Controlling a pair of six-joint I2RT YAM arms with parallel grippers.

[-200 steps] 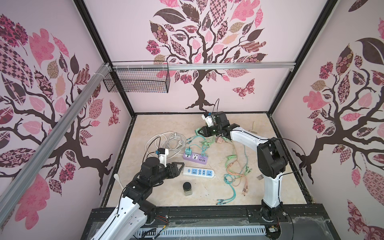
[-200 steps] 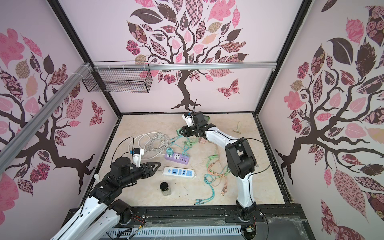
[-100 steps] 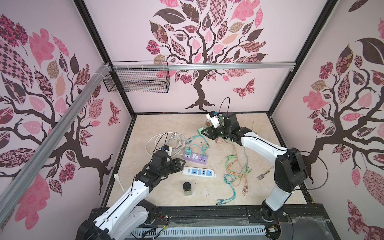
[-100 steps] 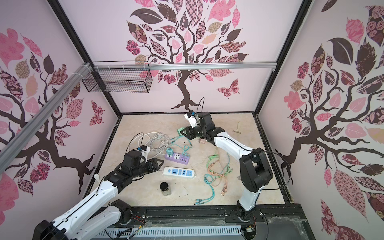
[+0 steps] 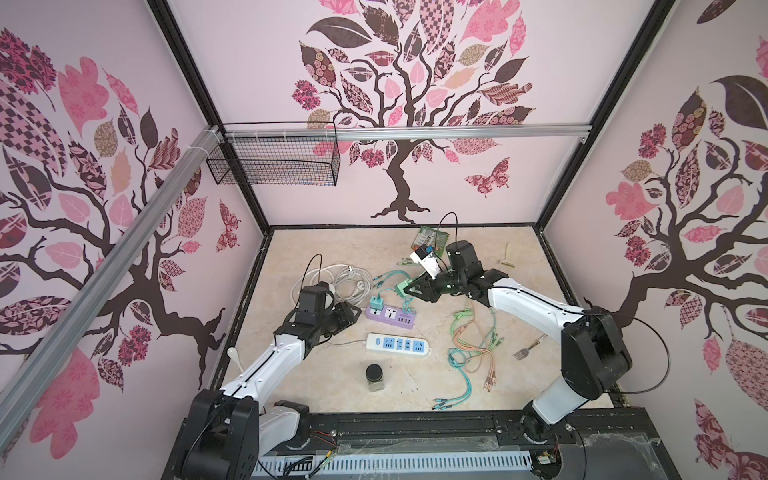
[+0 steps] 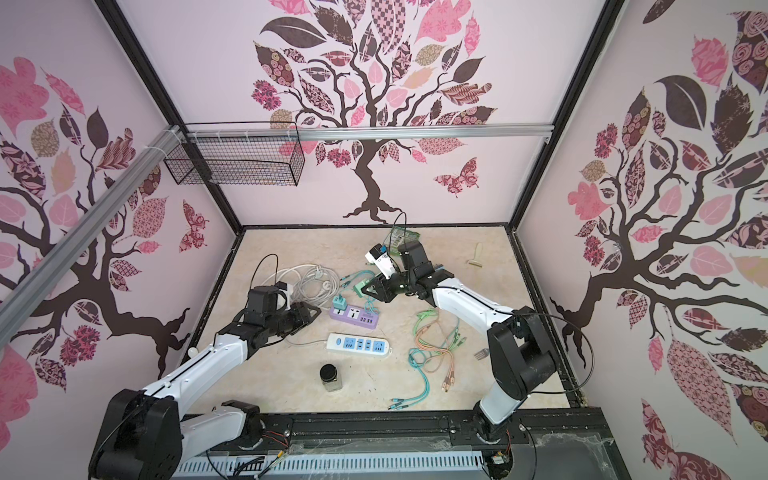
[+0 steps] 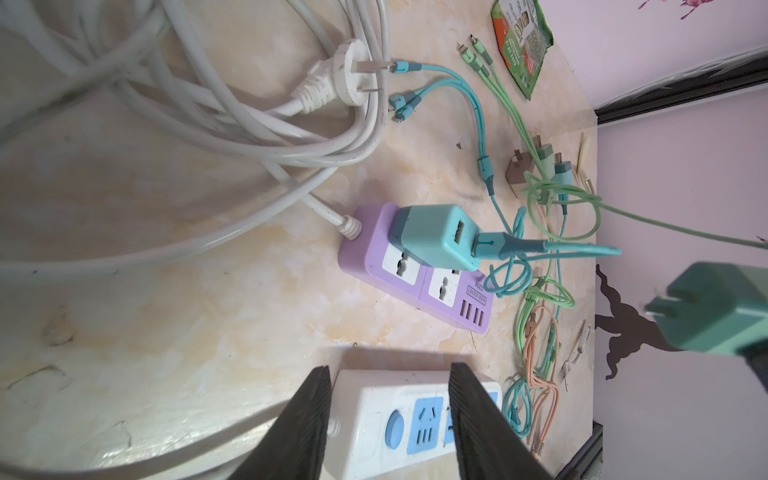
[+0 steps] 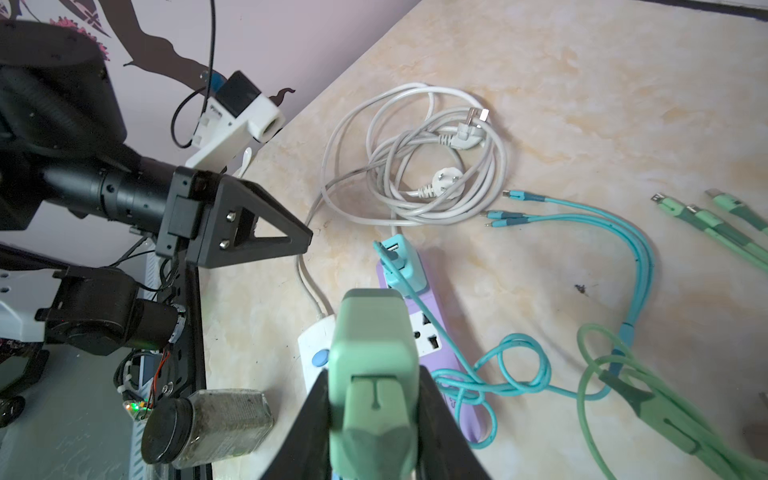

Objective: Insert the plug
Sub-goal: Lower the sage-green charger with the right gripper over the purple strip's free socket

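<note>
My right gripper [image 8: 374, 379] is shut on a pale green plug [image 8: 372, 345], held in the air just behind the purple power strip [image 5: 392, 316]; in the left wrist view the green plug [image 7: 715, 311] shows two prongs. A teal adapter [image 7: 432, 237] sits in the purple strip's [image 7: 440, 291] end socket. A white power strip [image 5: 397, 344] with blue sockets lies in front of it. My left gripper [image 5: 351, 316] hovers open at the purple strip's left end. In the left wrist view the left gripper [image 7: 390, 368] frames the white strip's [image 7: 374, 424] switch end without touching it.
A coil of white cable [image 5: 345, 278] lies behind the left gripper. Loose green, orange and teal charging cables [image 5: 473, 345] sprawl right of the strips. A dark-lidded jar [image 5: 375, 377] stands near the front, a fork [image 5: 525, 351] at the right, and a snack packet [image 5: 428, 237] at the back.
The right gripper has carried the green plug forward toward the purple strip. The left arm has stretched out, and its jaws have narrowed somewhat.
</note>
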